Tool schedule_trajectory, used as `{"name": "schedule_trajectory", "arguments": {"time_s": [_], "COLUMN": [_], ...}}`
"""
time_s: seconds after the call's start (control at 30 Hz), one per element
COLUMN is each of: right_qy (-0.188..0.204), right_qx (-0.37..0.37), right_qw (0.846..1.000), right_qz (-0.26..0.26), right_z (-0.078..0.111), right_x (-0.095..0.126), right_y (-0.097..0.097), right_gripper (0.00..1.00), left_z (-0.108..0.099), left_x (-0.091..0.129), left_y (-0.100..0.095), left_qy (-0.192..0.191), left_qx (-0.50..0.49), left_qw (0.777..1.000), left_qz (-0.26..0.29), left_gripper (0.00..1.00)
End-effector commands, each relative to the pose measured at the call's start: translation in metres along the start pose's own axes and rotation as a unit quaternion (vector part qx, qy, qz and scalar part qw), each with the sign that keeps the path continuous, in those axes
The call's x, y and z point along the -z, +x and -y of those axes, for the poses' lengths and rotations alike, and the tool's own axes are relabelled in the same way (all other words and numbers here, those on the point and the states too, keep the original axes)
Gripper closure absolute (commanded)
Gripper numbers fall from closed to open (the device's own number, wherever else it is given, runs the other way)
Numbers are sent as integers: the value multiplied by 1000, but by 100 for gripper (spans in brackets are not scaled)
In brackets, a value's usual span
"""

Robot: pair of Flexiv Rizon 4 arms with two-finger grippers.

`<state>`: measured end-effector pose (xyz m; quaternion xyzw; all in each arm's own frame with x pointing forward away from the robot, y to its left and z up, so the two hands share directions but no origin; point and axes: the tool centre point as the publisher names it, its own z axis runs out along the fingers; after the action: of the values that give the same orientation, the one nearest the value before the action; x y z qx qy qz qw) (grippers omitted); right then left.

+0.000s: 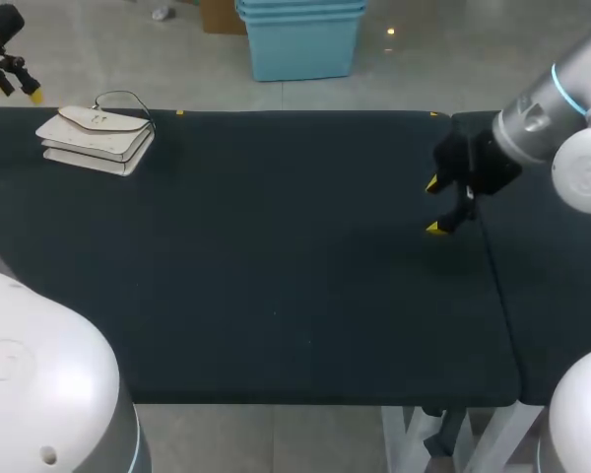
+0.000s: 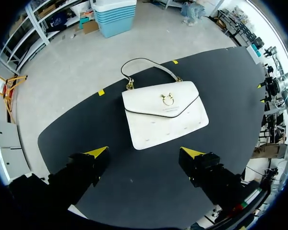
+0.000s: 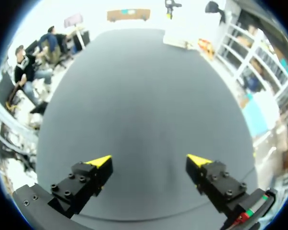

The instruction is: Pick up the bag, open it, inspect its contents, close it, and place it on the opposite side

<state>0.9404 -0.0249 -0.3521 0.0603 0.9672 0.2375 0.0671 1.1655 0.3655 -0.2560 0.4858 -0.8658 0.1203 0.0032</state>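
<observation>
Currently your bag [image 2: 163, 112] lies flap-shut on the table [image 1: 276, 246], contents hidden; your left gripper [image 2: 145, 152] and right gripper [image 3: 149, 160] both spread wide, empty.

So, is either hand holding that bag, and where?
Nothing is held. The left hand and right hand are open; the bag lies on the table.

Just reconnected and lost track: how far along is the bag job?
Nothing looks done: the white bag lies at the left of the table, flap shut. In hand: the left end effector hangs open above it, not touching. The right end effector is open, empty. Left: pick up, open, inspect, close, place on the right side.
</observation>
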Motion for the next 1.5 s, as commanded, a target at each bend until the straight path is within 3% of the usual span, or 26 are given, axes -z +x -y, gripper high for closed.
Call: {"name": "schedule_trajectory", "arguments": {"time_s": [0.03, 0.4, 0.93, 1.2, 1.5], "right_qy": [4, 6, 6, -30, -45], "right_qx": [1, 3, 3, 5, 11], "right_qw": [1000, 1000, 1000, 999, 999], "right_qz": [-12, -20, -20, -27, -29], "right_z": [-3, -4, -4, -14, -19], "right_x": [-4, -5, -5, -6, -5], "right_y": [-5, -6, -6, -5, -5], "right_gripper": [0, 0, 0, 0, 0], "left_z": [2, -3, 3, 7, 8], "left_x": [-4, -16, -38, -42, -52], "left_y": [-17, -18, -18, -19, -20], "left_qy": [-1, 52, 68, 74, 79], "left_qx": [1, 7, 19, 25, 41], "left_qw": [970, 957, 942, 936, 929], "left_qz": [-241, -284, -330, -342, -360], "left_gripper": [0, 0, 0, 0, 0]}}
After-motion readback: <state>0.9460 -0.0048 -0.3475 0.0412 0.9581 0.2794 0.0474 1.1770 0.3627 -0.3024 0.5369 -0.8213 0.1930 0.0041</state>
